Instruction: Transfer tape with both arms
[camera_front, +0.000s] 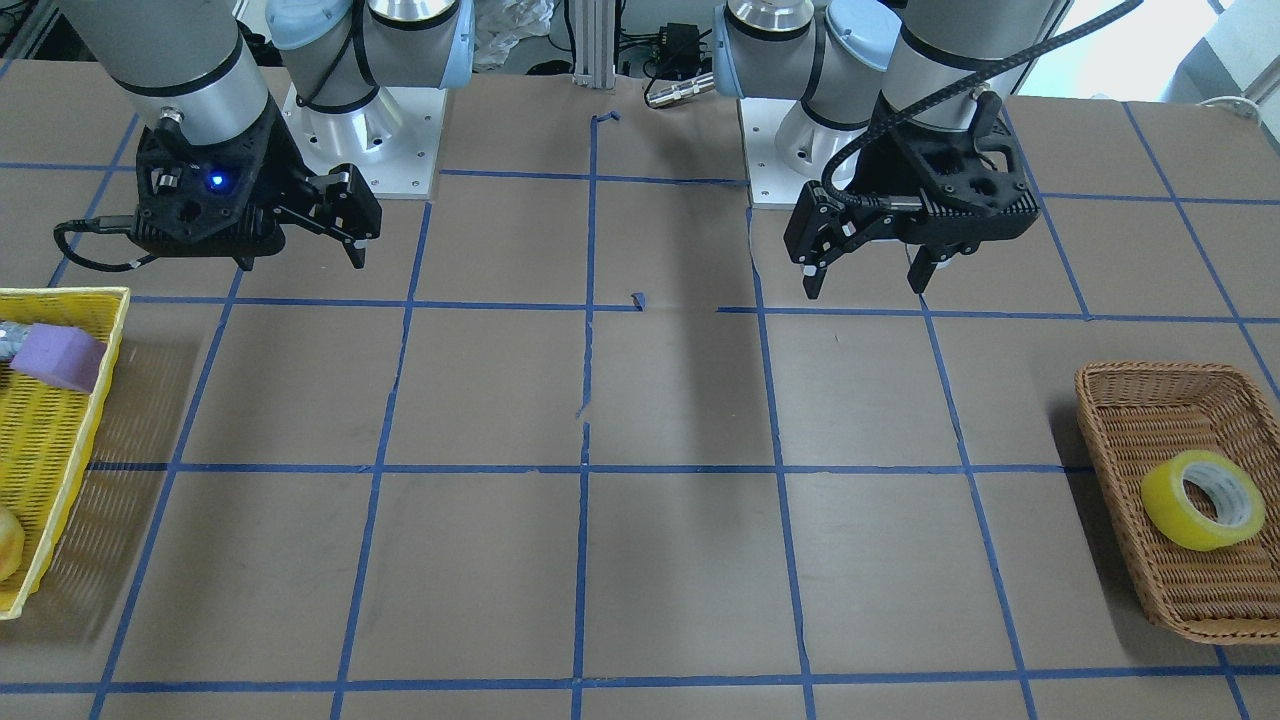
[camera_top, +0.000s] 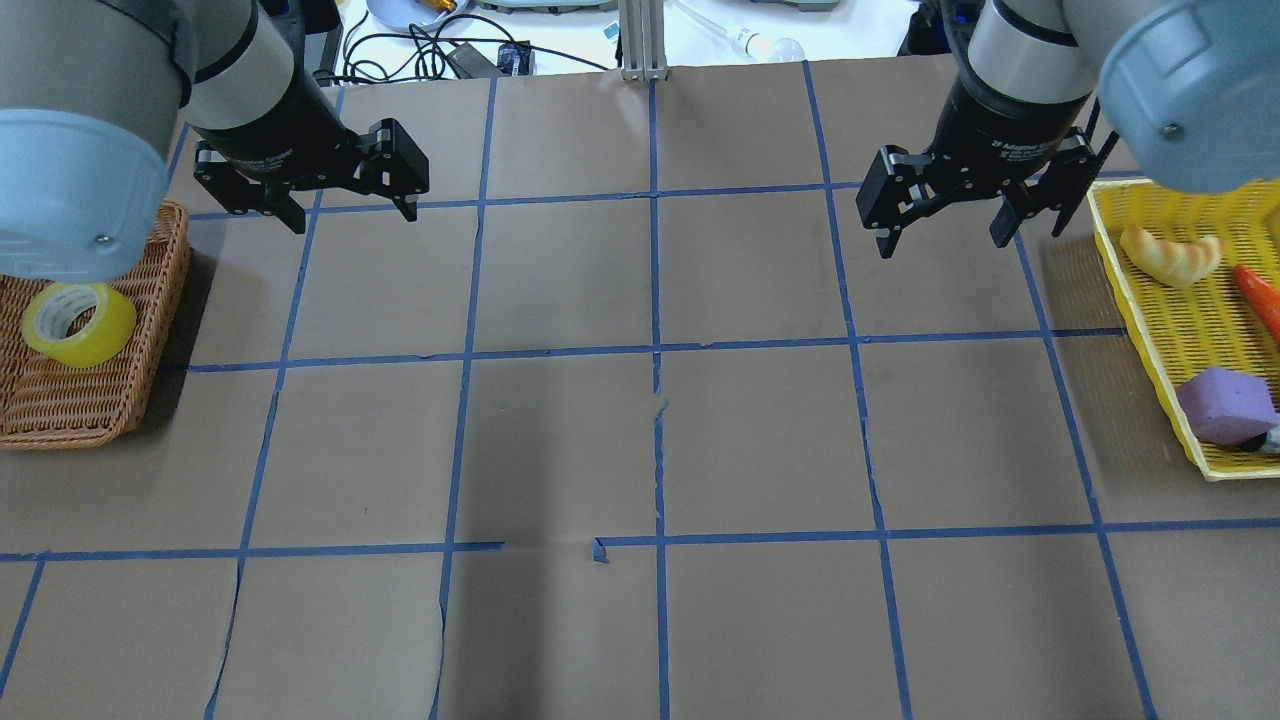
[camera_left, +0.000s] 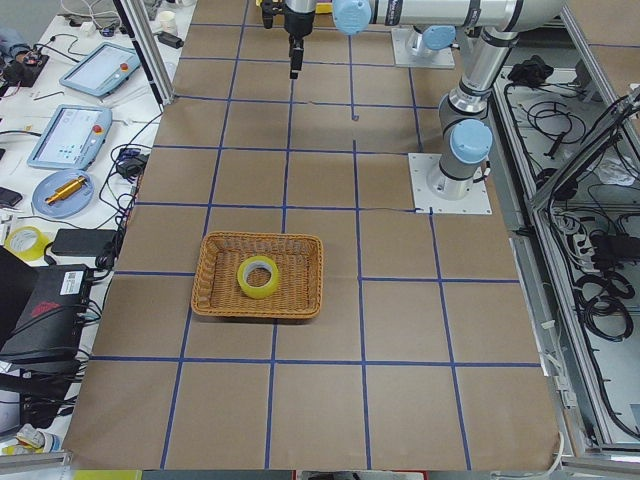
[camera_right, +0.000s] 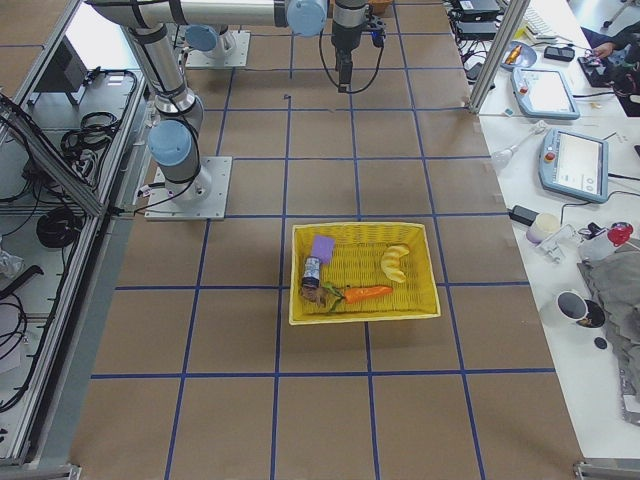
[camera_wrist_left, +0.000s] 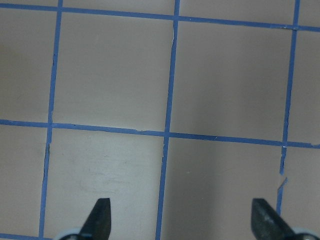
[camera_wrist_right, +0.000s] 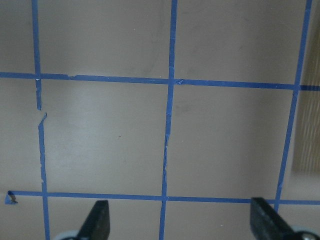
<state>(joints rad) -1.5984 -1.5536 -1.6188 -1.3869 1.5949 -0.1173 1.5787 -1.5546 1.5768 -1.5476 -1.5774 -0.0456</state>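
Just below my wrists, both pairs of fingers are spread wide with only brown paper showing between them. My left gripper hangs above the table. Its two black fingertips stand far apart at the bottom corners of the left wrist view, over a crossing of the blue grid lines. My right gripper hangs the same way, its fingers parted just as wide, holding nothing, over another crossing of the grid.

Farther out on my left side sits a brown wicker basket. The tape lies inside it on the woven floor, slightly tilted, with the opening of its white core facing up. The roll is well clear of my left gripper, which touches neither it nor the basket.

Farther out on my right side sits a yellow basket, close to my right gripper in the overhead view but not touched by it. In it lie a pale yellow-orange rounded object, an orange carrot-shaped thing and a purple foam block, the orange one between the other two.

Past the table's far edge stands an aluminium post, with dark cables trailing beside it
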